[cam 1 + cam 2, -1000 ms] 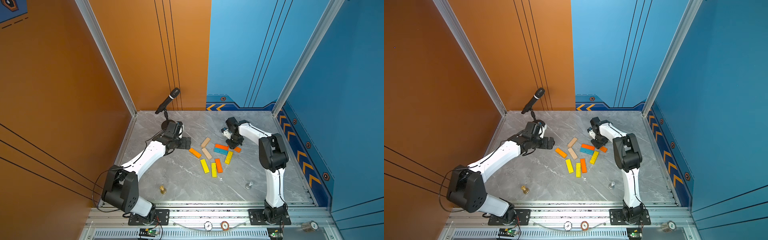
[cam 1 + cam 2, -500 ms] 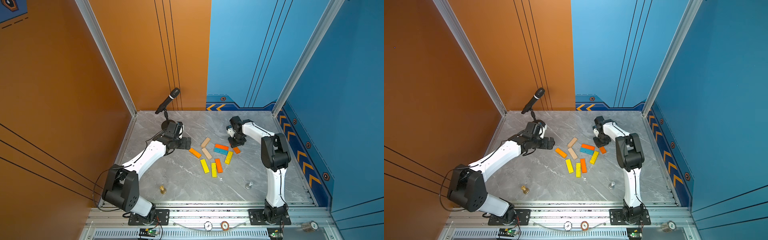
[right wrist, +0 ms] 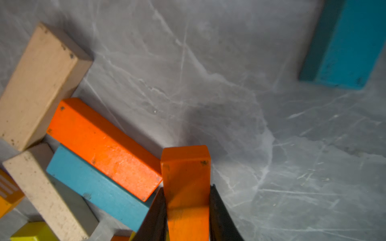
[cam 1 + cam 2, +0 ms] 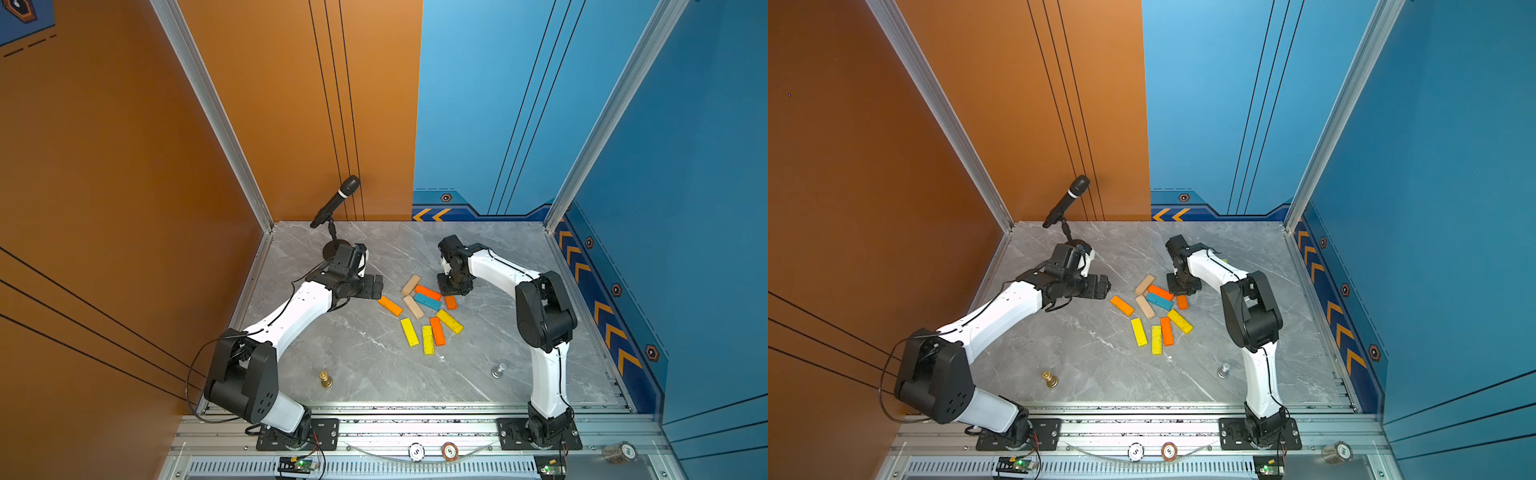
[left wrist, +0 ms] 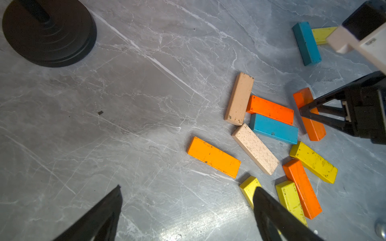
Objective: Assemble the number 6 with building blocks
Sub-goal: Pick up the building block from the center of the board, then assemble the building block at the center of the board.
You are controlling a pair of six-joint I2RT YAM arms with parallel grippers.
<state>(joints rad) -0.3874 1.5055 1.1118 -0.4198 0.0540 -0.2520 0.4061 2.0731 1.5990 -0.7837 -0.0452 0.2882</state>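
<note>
There were four orange blocks (image 5: 213,159), four yellow blocks (image 5: 313,164), two blue blocks (image 5: 273,128), two pale blocks (image 5: 254,149) and two chess pieces (image 4: 326,379).

The left arm (image 4: 297,309) and right arm (image 4: 496,268) are clad in white shells and joined by black housings; black cables (image 4: 195,374) are run along both.

"5" on white disc (image 4: 1135,451), brown disc (image 4: 1169,451).

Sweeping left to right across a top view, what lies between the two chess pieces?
In a top view: gold chess piece → lone amber block → blue block → right gripper, shut on an orange block → silver chess piece. Overlapping ones omitted.
</note>
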